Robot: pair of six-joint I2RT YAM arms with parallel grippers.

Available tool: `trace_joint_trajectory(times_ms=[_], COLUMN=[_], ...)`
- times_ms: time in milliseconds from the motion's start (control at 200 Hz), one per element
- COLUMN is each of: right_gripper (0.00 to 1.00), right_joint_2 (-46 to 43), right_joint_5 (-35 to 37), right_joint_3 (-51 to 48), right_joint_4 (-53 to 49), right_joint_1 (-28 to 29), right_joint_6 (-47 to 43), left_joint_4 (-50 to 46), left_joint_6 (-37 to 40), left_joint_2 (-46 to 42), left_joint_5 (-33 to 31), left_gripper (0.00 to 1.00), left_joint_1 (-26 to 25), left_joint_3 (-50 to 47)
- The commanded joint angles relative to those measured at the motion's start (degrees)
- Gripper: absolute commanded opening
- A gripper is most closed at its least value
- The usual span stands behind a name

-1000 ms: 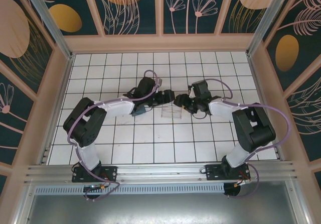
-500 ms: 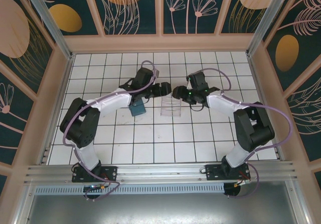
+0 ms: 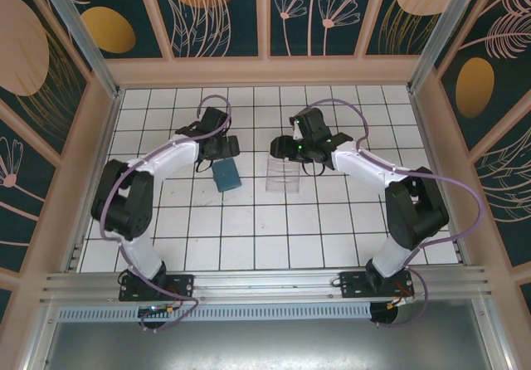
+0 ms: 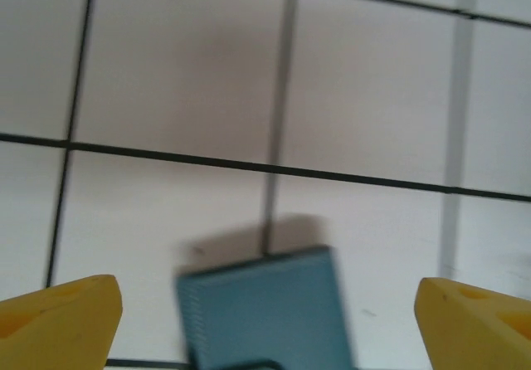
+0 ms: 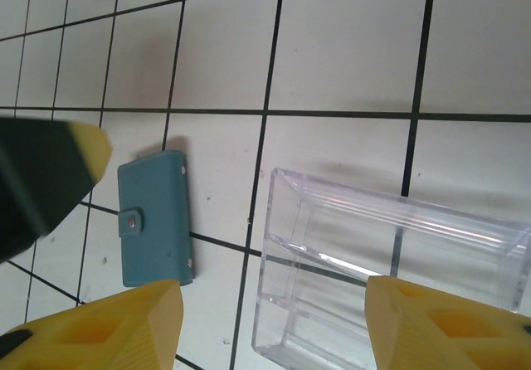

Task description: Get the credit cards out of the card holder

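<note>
The card holder (image 3: 226, 174) is a teal-blue wallet lying shut and flat on the white tiles; its strap tab is snapped over the front (image 5: 155, 219). The credit cards are hidden. My left gripper (image 3: 222, 148) hovers just behind the wallet, open. Its yellow fingertips (image 4: 58, 320) stand wide to either side of the wallet's end (image 4: 265, 308) without touching it. My right gripper (image 3: 280, 148) is open too, above the back edge of a clear plastic tray (image 3: 282, 176). Nothing lies between its yellow fingertips (image 5: 108, 328).
The clear tray (image 5: 390, 270) has dividers and stands about one tile right of the wallet. A dark finger with a yellow tip (image 5: 50, 179), belonging to the left gripper, reaches into the right wrist view. Wooden walls (image 3: 91, 179) fence the tiled floor.
Both grippers have drawn toward the back, the right one rising, the left one swinging left off the wallet and opening wider. The wallet now lies uncovered on the tiles.
</note>
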Motion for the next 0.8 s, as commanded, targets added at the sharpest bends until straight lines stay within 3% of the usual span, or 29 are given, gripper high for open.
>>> trace_joint_trajectory(times_ms=[0,330,796], right_gripper=[0.6,0.6,0.61], right_joint_2=[-1.25,-4.96,-7.96], right_joint_5=[1.91,2.1,1.42], right_joint_3=[-0.4,-4.0,-6.45], right_joint_4=[-1.76,-0.9,0.11], right_joint_1=[0.36,-0.17,-0.33], right_joint_6=[-1.34,-1.21,-1.52], left_joint_4=[-6.87,-8.39,-8.52], left_joint_6=[0.64,-0.25,-3.05], left_joint_2=[5.5,13.44,9.41], left_joint_5=[-4.44,-0.31,-0.66], left_gripper=[0.95,0.97,0.9], left_joint_1=[-0.23,-0.81,-4.07], left_joint_3=[5.67,11.34,2.14])
